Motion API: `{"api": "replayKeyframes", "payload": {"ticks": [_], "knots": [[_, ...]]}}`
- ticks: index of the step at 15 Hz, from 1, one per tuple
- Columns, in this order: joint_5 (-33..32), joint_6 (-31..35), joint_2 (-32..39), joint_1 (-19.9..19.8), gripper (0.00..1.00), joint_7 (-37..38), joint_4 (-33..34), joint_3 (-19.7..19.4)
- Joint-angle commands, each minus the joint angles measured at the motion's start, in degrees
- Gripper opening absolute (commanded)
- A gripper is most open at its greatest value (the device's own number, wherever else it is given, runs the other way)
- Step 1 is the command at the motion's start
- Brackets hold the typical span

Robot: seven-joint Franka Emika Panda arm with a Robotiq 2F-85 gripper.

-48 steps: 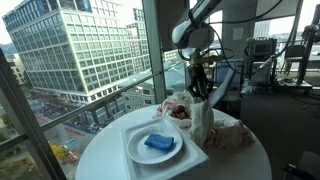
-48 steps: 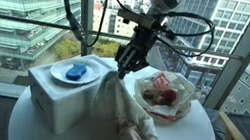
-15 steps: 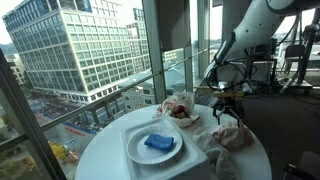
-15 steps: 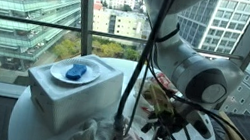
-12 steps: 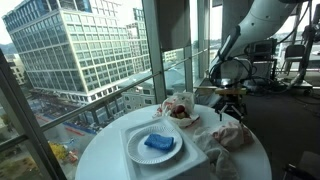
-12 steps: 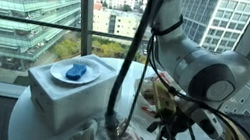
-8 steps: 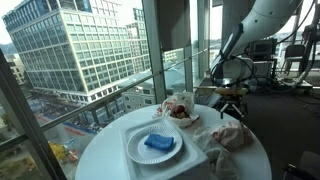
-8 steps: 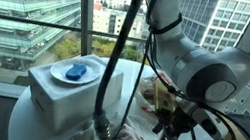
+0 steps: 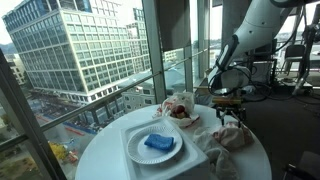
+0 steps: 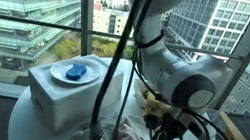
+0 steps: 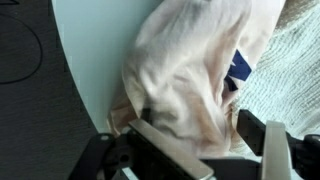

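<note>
gripper point(image 11: 200, 138) | jaws wide, straddling crumpled pinkish cloth point(image 11: 190, 70) | cloth lies on white round table point(image 11: 92, 60), near its edge

Ext views share table point(image 9: 100, 158); wrist close.

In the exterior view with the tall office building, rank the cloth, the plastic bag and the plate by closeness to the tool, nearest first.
1. cloth, directly below the tool.
2. plastic bag, toward the window.
3. plate, farthest over, nearest the camera.
</note>
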Motion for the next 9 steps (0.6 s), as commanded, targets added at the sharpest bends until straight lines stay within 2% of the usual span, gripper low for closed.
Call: {"api": "replayKeyframes", "payload": {"ticks": [1,7,9], "knots": [[-3.6,1.7,0.6,2.3,0.58,4.0,-0.3,-1.9],[-9.8,1.7,1.5,5.2,0.13,11.3,0.2,-4.6],[-13.4,1.9,2.1,7.1,0.05,15.8,1.1,-6.4]]}}
